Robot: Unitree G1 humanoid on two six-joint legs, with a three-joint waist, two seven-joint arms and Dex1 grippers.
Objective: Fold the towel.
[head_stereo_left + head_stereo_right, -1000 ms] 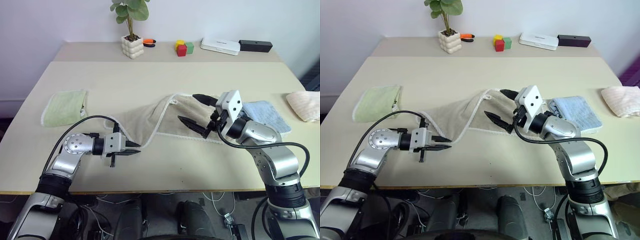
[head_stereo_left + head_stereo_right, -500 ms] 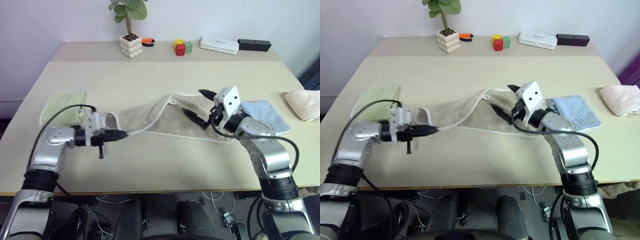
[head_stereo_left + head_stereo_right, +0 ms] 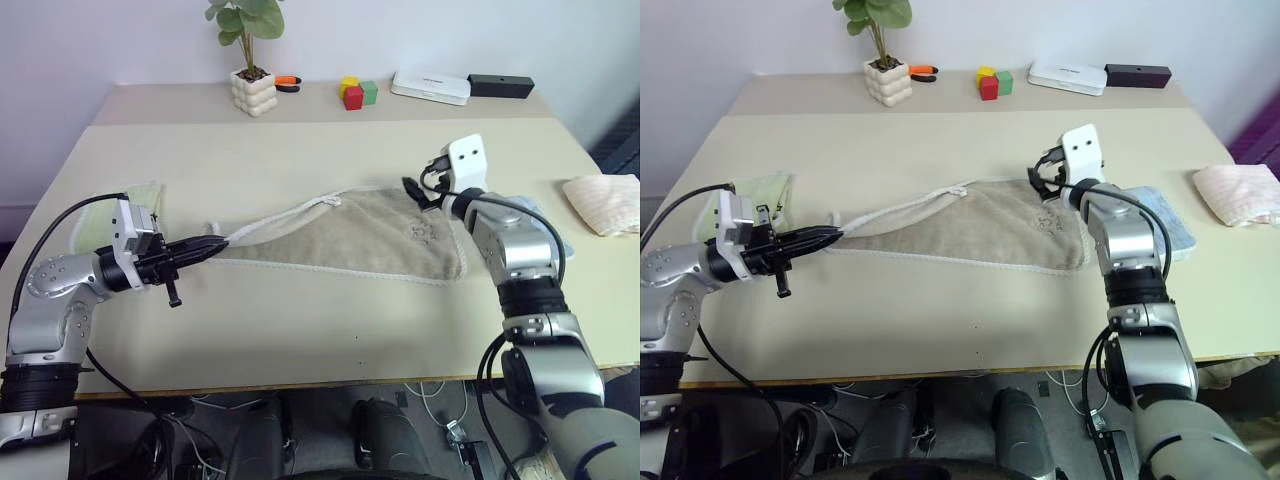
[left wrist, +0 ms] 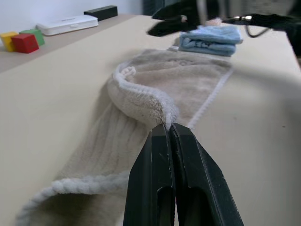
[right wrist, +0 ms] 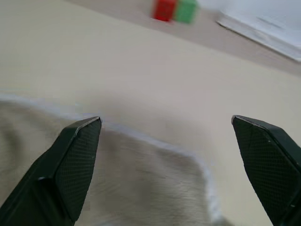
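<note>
The beige towel (image 3: 370,235) lies stretched across the middle of the table, with its white edging running along the front. My left gripper (image 3: 214,244) is shut on the towel's left edge and holds it well above the table; the left wrist view shows the pinched hem at the fingertips (image 4: 165,134). My right gripper (image 3: 416,196) hovers open over the towel's far right corner. In the right wrist view its fingers (image 5: 77,160) stand wide apart above that corner (image 5: 155,183), holding nothing.
A folded light blue towel (image 4: 209,37) lies behind my right arm and a pale green one (image 3: 148,197) behind my left hand. A pinkish cloth (image 3: 605,200) sits at the right edge. A potted plant (image 3: 250,92), coloured blocks (image 3: 355,93) and white and black boxes (image 3: 430,87) line the back.
My left gripper has pulled the towel's edge to the left and upward, drawing the cloth out flat. My right gripper has reached forward to the far right corner, still open.
</note>
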